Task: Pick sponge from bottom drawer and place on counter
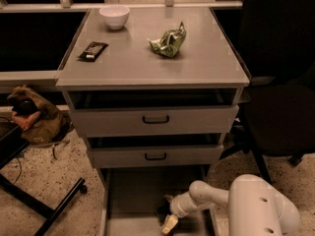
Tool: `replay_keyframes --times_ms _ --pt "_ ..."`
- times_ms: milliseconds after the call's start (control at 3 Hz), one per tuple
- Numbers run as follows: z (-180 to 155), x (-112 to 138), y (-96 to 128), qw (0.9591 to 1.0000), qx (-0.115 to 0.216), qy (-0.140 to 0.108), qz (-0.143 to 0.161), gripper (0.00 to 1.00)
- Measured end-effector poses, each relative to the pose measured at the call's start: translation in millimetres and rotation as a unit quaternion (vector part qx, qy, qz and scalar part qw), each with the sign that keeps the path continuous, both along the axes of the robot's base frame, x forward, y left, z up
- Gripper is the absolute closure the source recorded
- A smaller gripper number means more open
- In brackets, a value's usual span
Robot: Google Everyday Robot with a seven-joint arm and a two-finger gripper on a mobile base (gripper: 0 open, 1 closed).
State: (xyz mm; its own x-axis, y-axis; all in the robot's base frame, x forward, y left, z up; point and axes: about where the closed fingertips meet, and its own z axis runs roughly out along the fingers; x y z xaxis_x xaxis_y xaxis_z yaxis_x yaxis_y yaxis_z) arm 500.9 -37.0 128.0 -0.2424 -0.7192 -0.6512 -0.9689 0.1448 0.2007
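Gripper [168,219] sits low in the drawer [132,196], against the sponge [162,211]. Whether it grips: cannot tell.

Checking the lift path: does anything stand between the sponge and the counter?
Partly: the top drawer and middle drawer, ajar, jut over the rear of the bottom drawer. The gripper sits in it at the sponge, forward of them.

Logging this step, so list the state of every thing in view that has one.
Bottom drawer: pulled open.
Middle drawer: partly open.
Top drawer: partly open.
Sponge: in the bottom drawer, beside the claw; grip unclear.
Claw: down in the bottom drawer.
Bowl: upright on counter.
Snack bag: crumpled.
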Motion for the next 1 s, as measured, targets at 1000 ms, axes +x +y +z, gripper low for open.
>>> replay_keyframes --times_ms 1000 --pt "-14.1 0.2 -1.5 0.9999 -0.013 0.004 0.0 0.18"
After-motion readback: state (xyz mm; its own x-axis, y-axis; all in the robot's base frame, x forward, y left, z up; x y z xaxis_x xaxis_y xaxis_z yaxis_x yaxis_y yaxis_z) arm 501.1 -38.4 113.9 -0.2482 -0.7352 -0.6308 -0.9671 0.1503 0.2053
